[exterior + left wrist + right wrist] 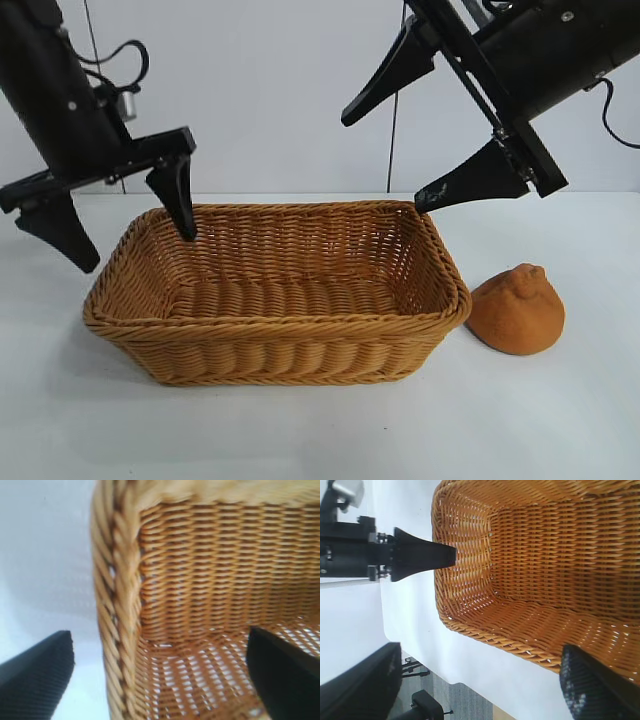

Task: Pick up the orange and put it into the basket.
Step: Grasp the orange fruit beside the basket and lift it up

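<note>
We see the orange (517,309) on the bench (560,420) at lower right, just beside the empty basket (280,355), so with both the left tool (125,228) and right tool (425,155) spread wide and empty, we should lower the right one squarely over it.

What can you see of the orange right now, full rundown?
The orange is a dull rusty-orange lump with matte, rough skin, rounded, with a knobby bump at its top. It sits on the white table just outside the basket, at the basket's right end in the exterior view, close to the rim or touching it; I can't tell which. Neither gripper touches it. It appears only in the exterior view; neither wrist view shows it. It looks intact.
</note>
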Robot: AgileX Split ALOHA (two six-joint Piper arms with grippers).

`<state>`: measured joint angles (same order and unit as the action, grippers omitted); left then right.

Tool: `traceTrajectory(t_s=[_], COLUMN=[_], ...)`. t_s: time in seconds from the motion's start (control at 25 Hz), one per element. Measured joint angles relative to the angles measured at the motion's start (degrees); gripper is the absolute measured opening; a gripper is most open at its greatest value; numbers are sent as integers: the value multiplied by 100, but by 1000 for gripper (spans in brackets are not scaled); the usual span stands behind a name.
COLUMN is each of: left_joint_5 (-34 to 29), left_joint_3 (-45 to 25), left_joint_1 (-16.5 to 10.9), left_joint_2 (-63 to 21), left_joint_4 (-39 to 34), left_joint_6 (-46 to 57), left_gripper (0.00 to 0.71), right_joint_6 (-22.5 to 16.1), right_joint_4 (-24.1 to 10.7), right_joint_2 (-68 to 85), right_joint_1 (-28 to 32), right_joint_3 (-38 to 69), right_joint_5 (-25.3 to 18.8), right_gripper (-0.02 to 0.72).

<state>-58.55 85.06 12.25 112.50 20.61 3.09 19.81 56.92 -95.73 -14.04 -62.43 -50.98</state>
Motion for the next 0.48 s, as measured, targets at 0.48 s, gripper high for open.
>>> traceTrajectory(t_s=[0.48], left_joint_5=[-552], left_joint_3=[6], left_joint_1=[-959], left_joint_2=[-466], left_joint_4=[-1616], left_joint_6=[-46], left_gripper=[666], right_joint_6=[0], right_joint_4=[0], right_joint_2=[0], right_joint_1=[0], right_joint_3=[0], right_joint_5=[6], right_gripper=[588])
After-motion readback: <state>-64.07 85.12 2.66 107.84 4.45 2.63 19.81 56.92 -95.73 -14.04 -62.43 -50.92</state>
